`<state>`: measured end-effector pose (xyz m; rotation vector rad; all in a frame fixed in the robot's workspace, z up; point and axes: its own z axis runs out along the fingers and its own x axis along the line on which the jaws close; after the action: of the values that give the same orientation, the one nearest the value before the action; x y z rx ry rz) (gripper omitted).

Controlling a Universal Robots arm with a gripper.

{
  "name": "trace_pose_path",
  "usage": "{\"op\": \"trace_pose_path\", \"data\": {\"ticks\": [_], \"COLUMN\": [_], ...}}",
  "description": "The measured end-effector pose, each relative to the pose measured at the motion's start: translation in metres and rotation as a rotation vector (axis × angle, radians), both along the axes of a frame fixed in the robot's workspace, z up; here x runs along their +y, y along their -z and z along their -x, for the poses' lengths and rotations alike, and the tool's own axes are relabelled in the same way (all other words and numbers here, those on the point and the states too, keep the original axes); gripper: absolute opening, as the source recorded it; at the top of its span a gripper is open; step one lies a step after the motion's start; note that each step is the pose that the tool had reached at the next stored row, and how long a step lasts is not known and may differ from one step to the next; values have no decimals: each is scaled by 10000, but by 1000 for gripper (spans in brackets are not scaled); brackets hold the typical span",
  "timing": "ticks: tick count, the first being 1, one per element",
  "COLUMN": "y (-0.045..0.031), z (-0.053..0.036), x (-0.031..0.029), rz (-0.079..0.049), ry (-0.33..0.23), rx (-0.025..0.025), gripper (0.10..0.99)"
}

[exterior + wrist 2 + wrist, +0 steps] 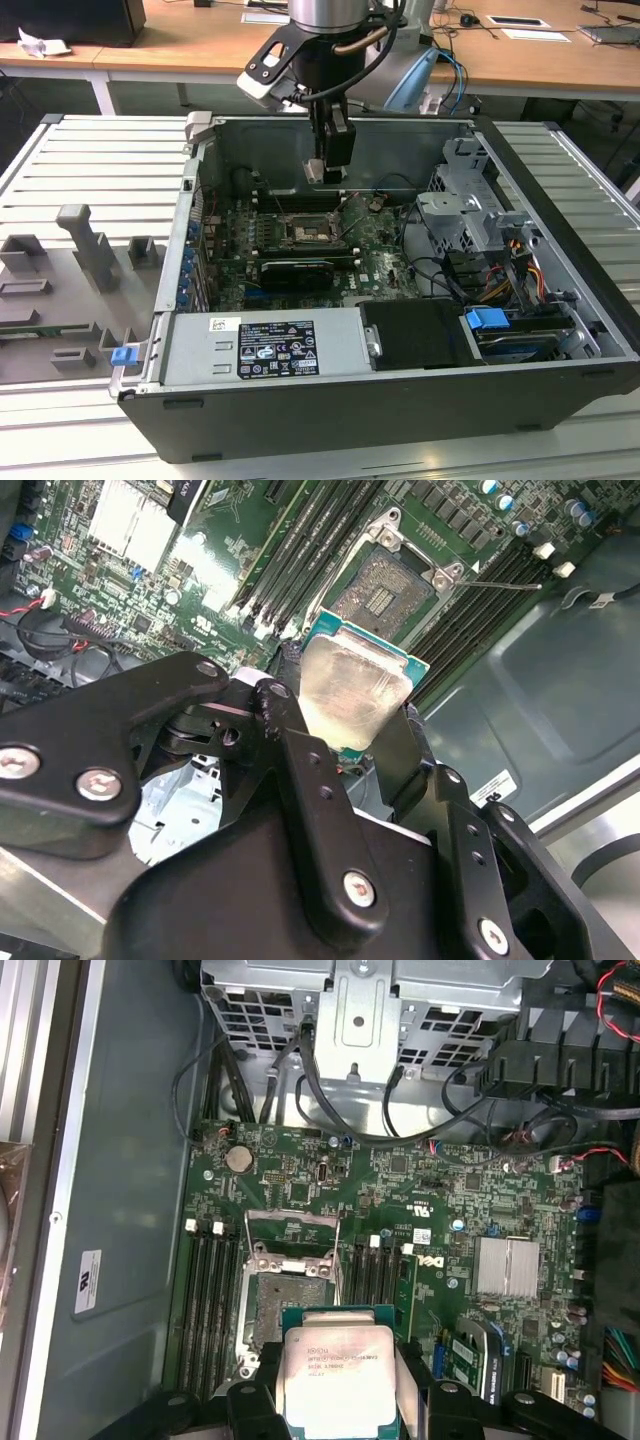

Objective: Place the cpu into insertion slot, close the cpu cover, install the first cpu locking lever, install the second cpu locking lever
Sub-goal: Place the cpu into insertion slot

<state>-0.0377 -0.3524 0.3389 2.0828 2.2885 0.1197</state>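
Observation:
My gripper (pixel 326 172) hangs inside the open computer case, shut on the cpu (pixel 314 171), a flat square chip with a pale silver top. Both wrist views show the cpu (pixel 356 692) (pixel 338 1375) clamped by its edges between the black fingers (pixel 290 730). The insertion slot (pixel 303 233) (pixel 393 586) (pixel 290 1292) lies uncovered on the green board, below and a little ahead of the chip, with its dark centre exposed. The cpu cover (pixel 292 1260) is swung open beside the slot. A thin locking lever (pixel 500 583) sticks out from the slot's corner.
Long black memory slots (pixel 212 1300) flank the slot on both sides. A long black card (pixel 296 272) stands close in front of it. The power supply (pixel 265 345), drive cage (pixel 470 215) and cables (pixel 500 285) crowd the case. Grey fixtures (pixel 90 250) sit at the exterior view's left.

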Motion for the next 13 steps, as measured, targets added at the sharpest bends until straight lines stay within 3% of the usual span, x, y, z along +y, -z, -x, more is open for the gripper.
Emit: {"op": "trace_pose_path", "data": {"ticks": [13], "y": [34], "z": [0], "x": [0], "rz": [0], "ry": [44], "rx": [-1], "gripper": [529]}}
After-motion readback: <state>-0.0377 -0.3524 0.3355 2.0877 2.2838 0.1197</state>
